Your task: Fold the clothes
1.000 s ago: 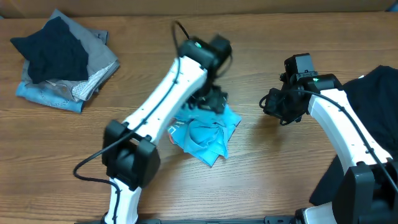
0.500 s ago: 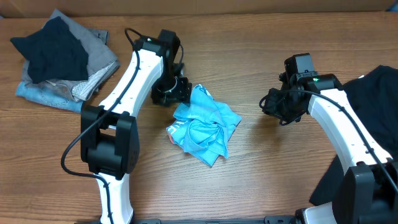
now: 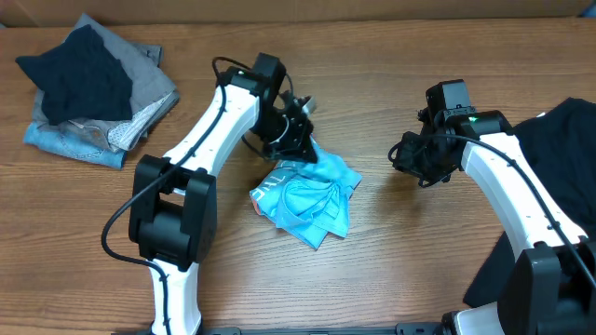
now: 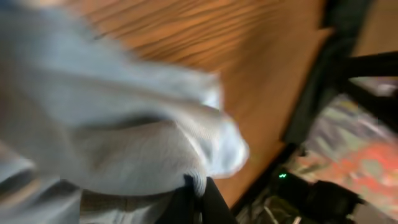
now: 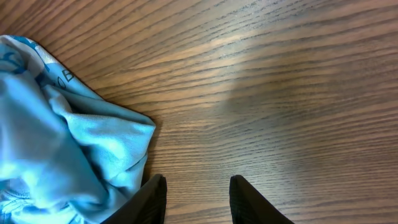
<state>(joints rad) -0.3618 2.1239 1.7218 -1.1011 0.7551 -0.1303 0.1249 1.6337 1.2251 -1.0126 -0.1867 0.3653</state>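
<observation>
While the left gripper (image 3: 300,147) pinches the crumpled sky-blue T-shirt (image 3: 312,195) on the table (image 3: 400,261),
the right gripper (image 5: 198,185) hovers just beside it, jaws apart

T-shirt (image 3: 307,197) centre, clothes pile (image 3: 88,88) back left, garment (image 3: 559,167) right edge.

a sky-blue t-shirt (image 3: 307,195) with white print lies crumpled mid-table, and a black one (image 3: 573,149) lies spread at the table's right edge.
</observation>
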